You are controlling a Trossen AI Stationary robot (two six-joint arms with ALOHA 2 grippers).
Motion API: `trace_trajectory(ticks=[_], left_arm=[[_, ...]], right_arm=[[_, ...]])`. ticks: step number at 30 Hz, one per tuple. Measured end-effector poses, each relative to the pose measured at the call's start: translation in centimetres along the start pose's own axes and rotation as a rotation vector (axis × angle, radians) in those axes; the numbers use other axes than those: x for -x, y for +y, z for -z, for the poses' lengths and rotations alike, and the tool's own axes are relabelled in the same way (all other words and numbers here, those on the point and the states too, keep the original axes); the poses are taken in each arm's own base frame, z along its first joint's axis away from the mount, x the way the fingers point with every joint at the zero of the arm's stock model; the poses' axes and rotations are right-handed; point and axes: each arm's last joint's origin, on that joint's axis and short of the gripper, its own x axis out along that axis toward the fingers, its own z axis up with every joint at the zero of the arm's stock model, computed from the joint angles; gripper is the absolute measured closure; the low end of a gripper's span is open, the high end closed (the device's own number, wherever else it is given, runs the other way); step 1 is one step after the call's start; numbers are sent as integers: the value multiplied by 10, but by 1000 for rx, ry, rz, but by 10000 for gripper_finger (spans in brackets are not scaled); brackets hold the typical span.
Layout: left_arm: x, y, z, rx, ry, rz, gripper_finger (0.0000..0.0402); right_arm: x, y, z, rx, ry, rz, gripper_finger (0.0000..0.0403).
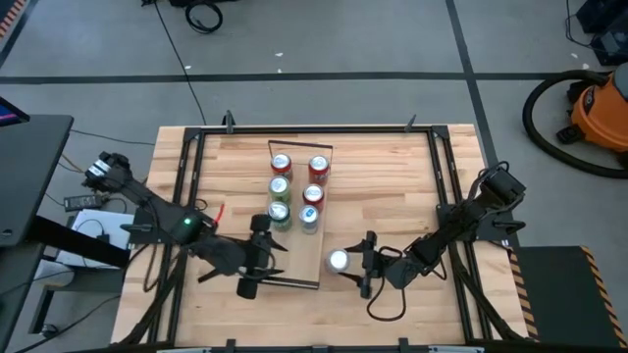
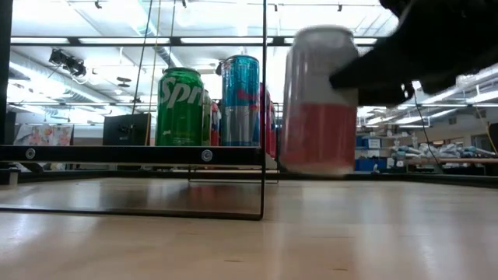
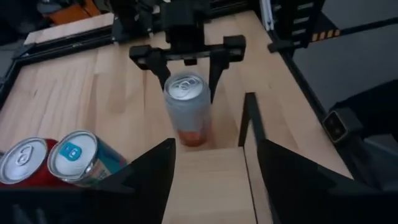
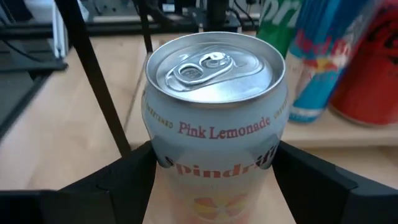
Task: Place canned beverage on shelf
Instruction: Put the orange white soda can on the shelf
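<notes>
Currently my right gripper [image 1: 345,262] is clamped on the pink lemonade can [image 1: 338,261], one finger [image 4: 118,186] on each side of its body. The can stands upright, long axis vertical, tab end up, just right of the near end of the shelf [image 1: 302,260] and not on it. My left gripper [image 1: 257,267] is open and empty by the shelf's near wire frame [image 2: 262,117]. Six cans [image 1: 295,191] stand on the plank in two rows. In the low view, my right arm hides the can's right edge.
</notes>
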Motion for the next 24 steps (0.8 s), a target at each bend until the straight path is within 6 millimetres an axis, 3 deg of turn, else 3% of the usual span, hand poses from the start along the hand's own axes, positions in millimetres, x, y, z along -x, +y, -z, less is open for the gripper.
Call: trace_trajectory(ticks=[7,17,24], left_arm=[[19,4,-4,22,-56,-26,164],[19,11,-5,77,-66,-90,164],[17,18,-6,122,-68,-136,164]], right_arm=[[-7,7,-25,-24,-57,-9,93],[-41,-3,-67,-4,12,-48,93],[-58,-11,-74,-36,-12,-42,93]])
